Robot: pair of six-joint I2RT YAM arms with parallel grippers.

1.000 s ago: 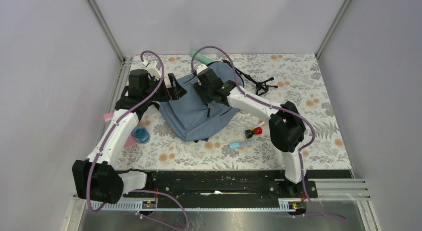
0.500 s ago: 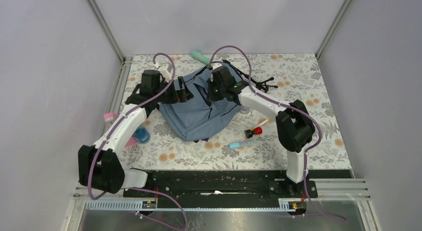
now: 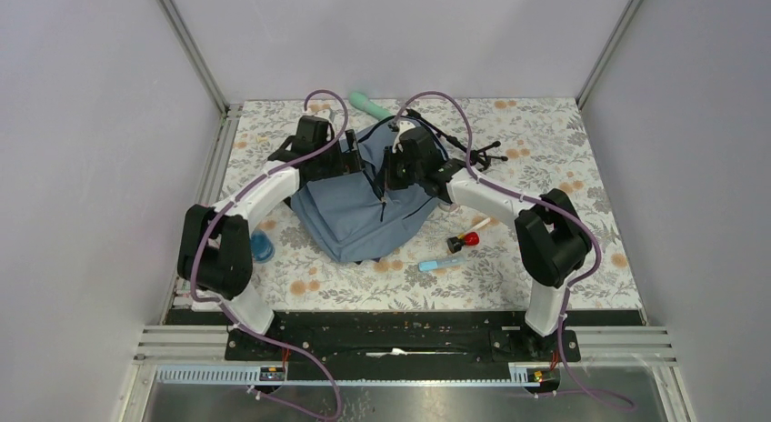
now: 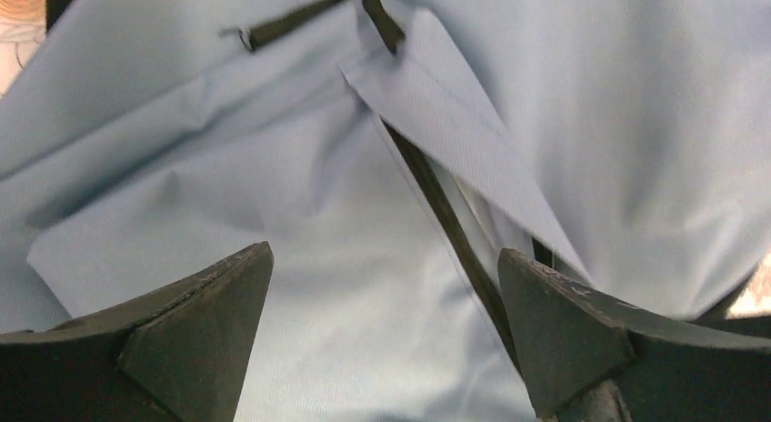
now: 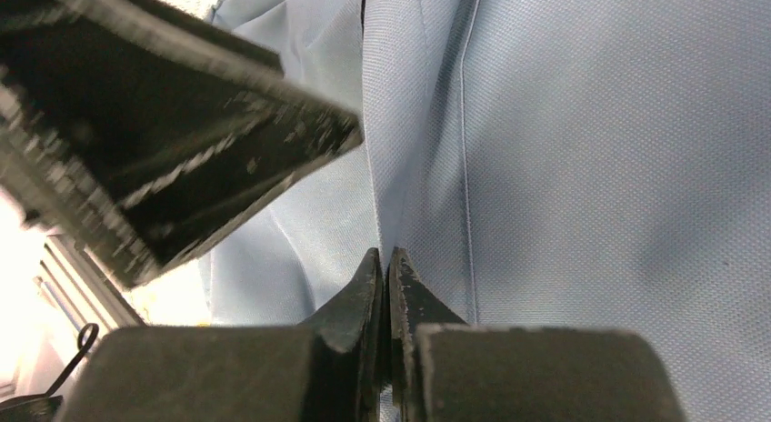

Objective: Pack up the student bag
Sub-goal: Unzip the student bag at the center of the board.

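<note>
the bag [image 3: 364,217] lies rumpled in the middle of the counter [image 3: 545,158]. over the bag's far half, the left pincer [image 4: 382,258] hangs wide open, gripping nothing. just beside it, the right pincer [image 5: 385,258] has its tips pressed together at the bag's seam [image 5: 464,167]; i cannot tell if it pinches anything.

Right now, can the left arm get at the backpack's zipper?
Probably yes. The left gripper is open right over the backpack, the dark zipper line runs between its fingers, and nothing covers it. The right gripper, shut, sits close by.
</note>
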